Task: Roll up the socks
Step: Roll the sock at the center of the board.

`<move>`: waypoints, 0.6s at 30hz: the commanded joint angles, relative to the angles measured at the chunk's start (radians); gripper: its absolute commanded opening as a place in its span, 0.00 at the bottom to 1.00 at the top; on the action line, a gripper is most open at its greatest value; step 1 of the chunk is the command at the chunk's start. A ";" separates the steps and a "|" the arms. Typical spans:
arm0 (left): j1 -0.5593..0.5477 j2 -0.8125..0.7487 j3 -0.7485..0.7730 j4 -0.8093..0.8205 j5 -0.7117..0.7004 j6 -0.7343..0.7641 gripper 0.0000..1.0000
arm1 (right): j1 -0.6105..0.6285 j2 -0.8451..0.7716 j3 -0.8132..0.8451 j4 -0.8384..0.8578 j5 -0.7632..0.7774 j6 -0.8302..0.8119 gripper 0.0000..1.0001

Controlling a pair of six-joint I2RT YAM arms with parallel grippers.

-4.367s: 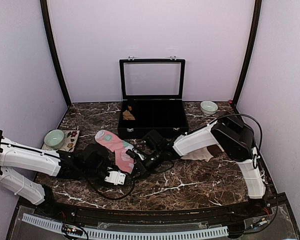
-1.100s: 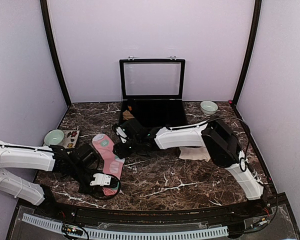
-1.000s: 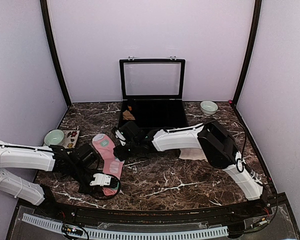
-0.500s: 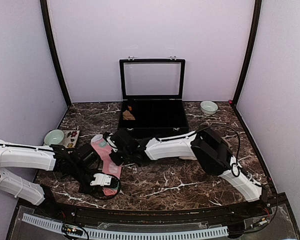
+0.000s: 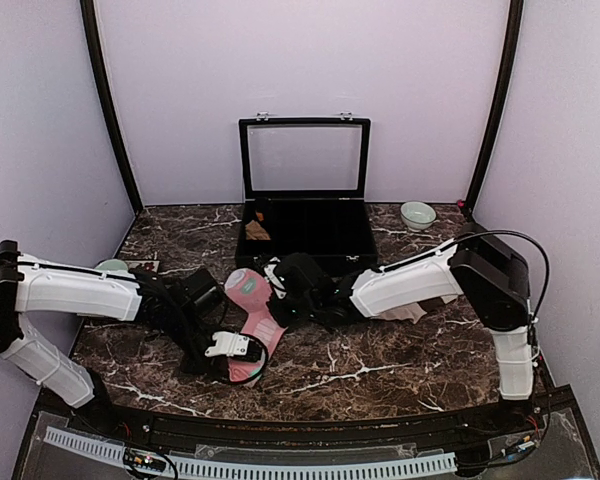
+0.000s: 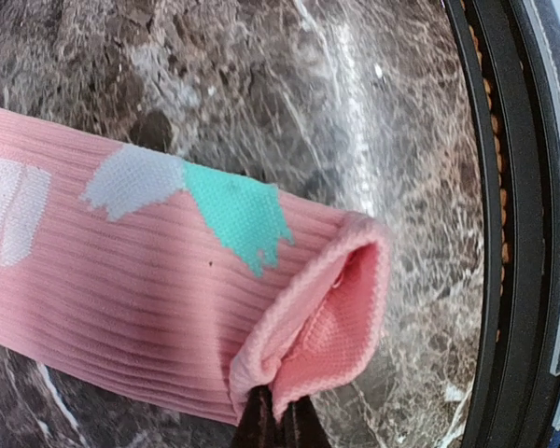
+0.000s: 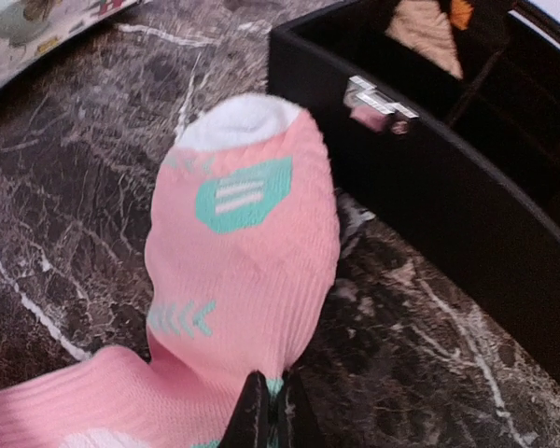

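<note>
Pink sock (image 5: 258, 325) (one) clamped by left end effector (image 6: 280, 422) and right end effector (image 7: 269, 411).

Ribbed knit pink sock (image 6: 149, 308), glossy veined marble table (image 6: 261, 84), matt black box (image 7: 429, 215)

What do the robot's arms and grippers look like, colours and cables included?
The left arm and right arm have rounded white shells on their long links and black joints. A thin black cable loops beside the right arm's elbow. The left gripper and right gripper are slim and dark.
</note>
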 commanded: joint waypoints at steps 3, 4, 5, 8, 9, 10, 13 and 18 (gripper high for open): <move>-0.047 0.214 0.204 -0.072 0.038 -0.064 0.00 | -0.053 -0.115 -0.198 0.080 0.088 0.053 0.00; -0.051 0.237 0.212 -0.063 0.035 -0.062 0.00 | -0.058 -0.133 -0.244 0.082 0.101 0.058 0.00; -0.056 0.253 0.217 -0.044 0.032 -0.057 0.00 | -0.062 -0.149 -0.283 0.089 0.114 0.065 0.00; -0.065 0.277 0.225 0.011 0.038 -0.042 0.00 | -0.075 -0.195 -0.347 0.111 0.128 0.092 0.00; -0.066 0.286 0.232 0.022 0.038 -0.043 0.00 | -0.079 -0.203 -0.357 0.114 0.123 0.098 0.00; -0.066 0.301 0.241 0.031 0.034 -0.044 0.00 | -0.080 -0.205 -0.359 0.108 0.119 0.102 0.04; -0.066 0.353 0.271 0.030 0.026 -0.048 0.00 | -0.082 -0.223 -0.360 0.087 0.120 0.107 0.49; -0.051 0.386 0.285 0.040 0.052 -0.067 0.00 | -0.084 -0.399 -0.560 0.252 0.109 0.093 0.76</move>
